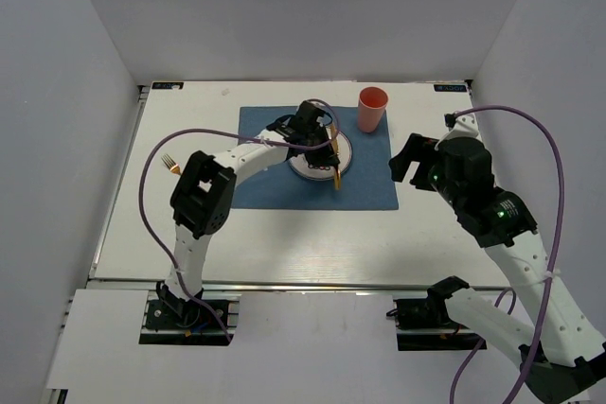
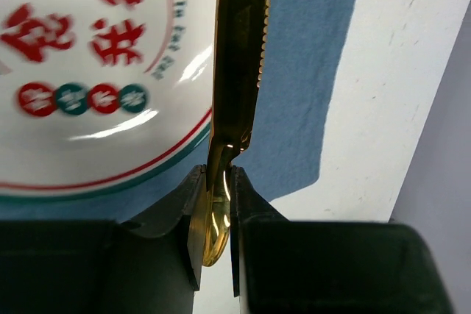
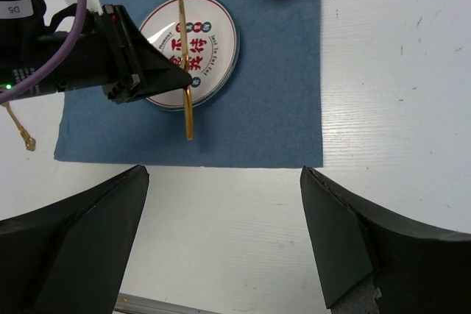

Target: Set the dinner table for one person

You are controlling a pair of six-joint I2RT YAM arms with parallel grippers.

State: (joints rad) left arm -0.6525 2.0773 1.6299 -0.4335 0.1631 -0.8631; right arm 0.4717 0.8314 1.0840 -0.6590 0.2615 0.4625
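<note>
**Left gripper clamped on knife at plate's 3 o'clock edge**

My left gripper [image 2: 215,182] is closed on the gold knife [image 2: 239,71], fingers pinching the handle just behind the blade, with the rounded butt sticking out past them. My right gripper [image 3: 223,174] is spread wide with nothing in it, parked over bare surface [image 1: 284,243] at 3 o'clock of the blue cloth [image 1: 275,191].

Handling, my judgement: the knife is stiff metal, light, polished and so slippery. It could pivot in a narrow pinch. The handle is the right hold, not the serrated blade. The plate [image 3: 234,49] looks ceramic and could chip if knocked.

Looks: mirror-gold finish, long slim blade with fine teeth along one side, narrow neck, handle widening to a rounded end.

Where: the knife runs along the 12-to-6 line over the plate's 3 o'clock rim, above the cloth. I can't tell if it touches the plate. The pink cup [image 1: 371,108] is at 1 o'clock of the plate. A gold fork [image 1: 170,164] lies off the cloth at 9 o'clock, well apart.
</note>
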